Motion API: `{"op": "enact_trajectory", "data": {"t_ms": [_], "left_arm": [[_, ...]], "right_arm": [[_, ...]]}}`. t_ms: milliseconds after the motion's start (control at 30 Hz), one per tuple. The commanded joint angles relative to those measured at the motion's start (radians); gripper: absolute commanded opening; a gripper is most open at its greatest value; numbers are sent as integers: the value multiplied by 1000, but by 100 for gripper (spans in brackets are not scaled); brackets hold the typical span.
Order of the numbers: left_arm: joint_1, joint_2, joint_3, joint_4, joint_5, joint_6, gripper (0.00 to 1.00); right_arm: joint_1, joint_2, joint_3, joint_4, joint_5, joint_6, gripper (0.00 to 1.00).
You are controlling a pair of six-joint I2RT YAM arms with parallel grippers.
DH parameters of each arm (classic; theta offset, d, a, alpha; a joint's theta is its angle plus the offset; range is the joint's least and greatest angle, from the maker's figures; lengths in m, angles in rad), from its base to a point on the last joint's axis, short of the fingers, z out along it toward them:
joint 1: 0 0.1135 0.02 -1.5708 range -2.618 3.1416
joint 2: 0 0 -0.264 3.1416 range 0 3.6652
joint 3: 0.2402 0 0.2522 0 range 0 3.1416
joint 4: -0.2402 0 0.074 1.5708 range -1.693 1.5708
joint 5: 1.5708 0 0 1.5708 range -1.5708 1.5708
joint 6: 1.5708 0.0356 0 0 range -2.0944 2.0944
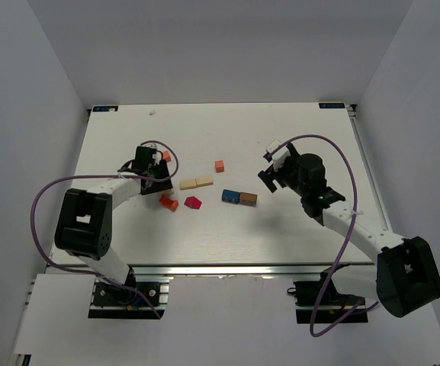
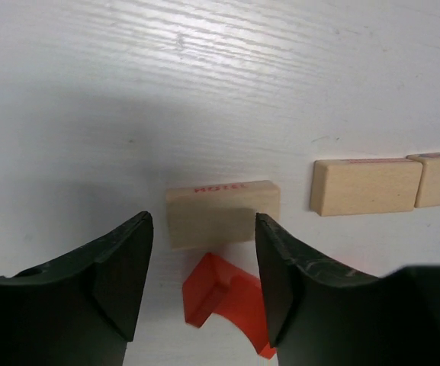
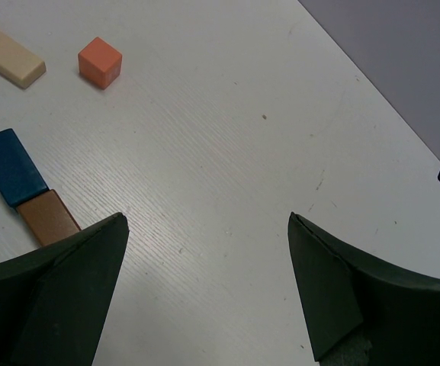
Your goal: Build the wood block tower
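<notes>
We see the left claw (image 2: 203,225) hanging low over the table (image 1: 296,130) with its jaws partly apart. A tan block stamped HOTEL (image 2: 221,213) lies flat just beyond the fingertips, crosswise to the gap. We see no finger (image 2: 120,282) pressing on it, so the claw holds nothing. Nearer the wrist camera, between the fingers, lies an orange-red arch block (image 2: 223,297), just beside the HOTEL block. Off to the right, two more tan blocks (image 2: 364,185) lie end to end, touching.

From above, the wood block tower is not yet stacked. Its pieces lie singly and flat across the middle of the table, none on another. An orange cube (image 1: 220,165) sits behind the tan pair. A red block (image 1: 194,202) sits in front of that pair. To the right, a blue block (image 1: 230,196) and a brown block (image 1: 248,199) touch end to end.

The right claw (image 3: 206,221) stands wide open and empty over bare table, to the right of the brown block. In its wrist view the blue and brown blocks, the orange cube and one tan block all lie off to the left of its fingers.
</notes>
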Motion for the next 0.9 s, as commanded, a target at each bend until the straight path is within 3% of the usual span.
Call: {"op": "enact_trajectory", "data": {"t_ms": [0, 67, 167, 867], "left_arm": [[-4, -115, -43, 11, -115, -93, 64], [-2, -135, -85, 24, -135, -136, 56], [0, -158, -128, 61, -142, -150, 52], [4, -114, -158, 146, -117, -164, 48]], "right_arm": [[-5, -3, 21, 11, -16, 4, 89], [-5, -1, 19, 11, -18, 7, 89], [-7, -1, 19, 15, -21, 7, 89], [-5, -1, 16, 20, -16, 11, 89]]}}
